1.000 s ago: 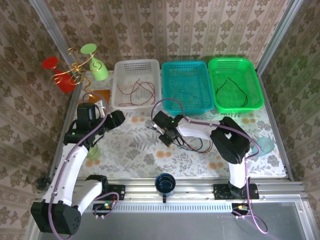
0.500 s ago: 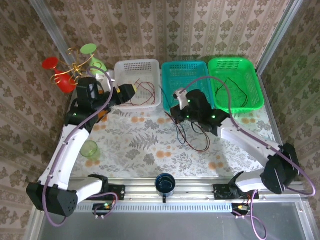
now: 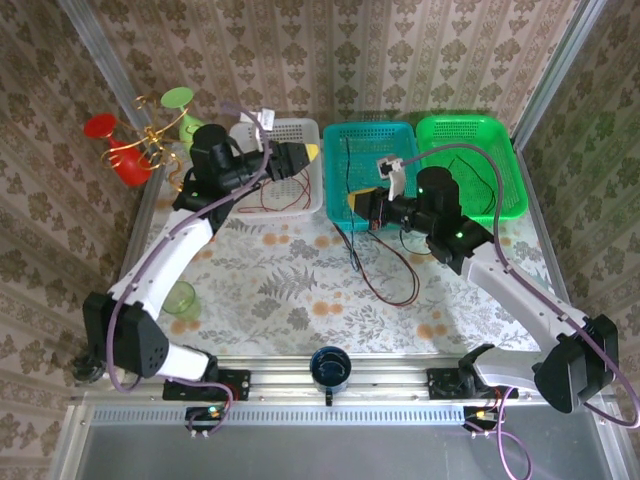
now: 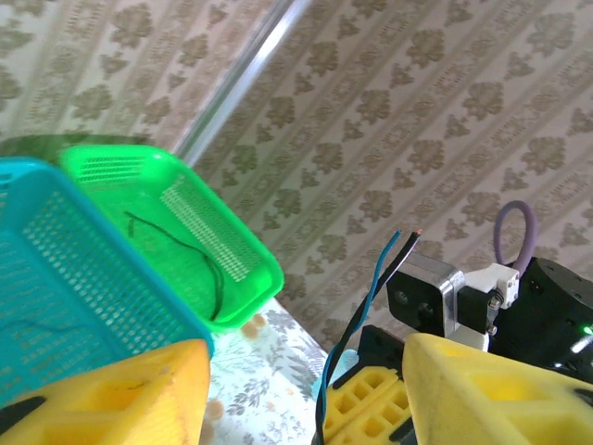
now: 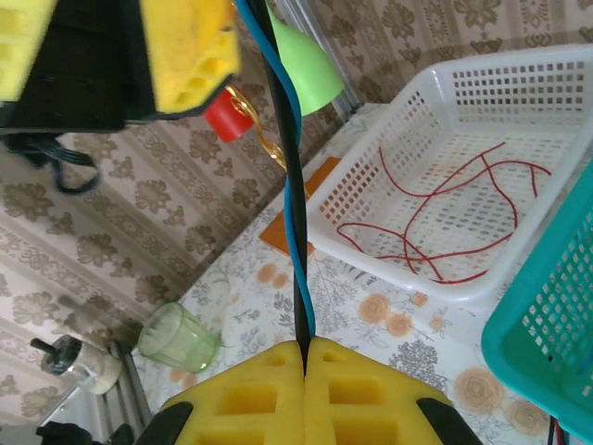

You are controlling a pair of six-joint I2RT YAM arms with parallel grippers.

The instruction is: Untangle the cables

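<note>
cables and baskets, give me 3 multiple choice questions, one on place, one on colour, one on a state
1. Which basket holds red cables? A green B teal C the white basket
2. The thin cable in the green basket is: A black B white C yellow
3. The right gripper is: A wide open B shut on a cup C shut on the black and blue cables
C, red loops lie on its mesh; A, a dark line crosses the green floor; C, the yellow fingers meet around the twisted pair.

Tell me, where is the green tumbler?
In the top view, the green tumbler stands on the table near its left edge, close beside the left arm.
</note>
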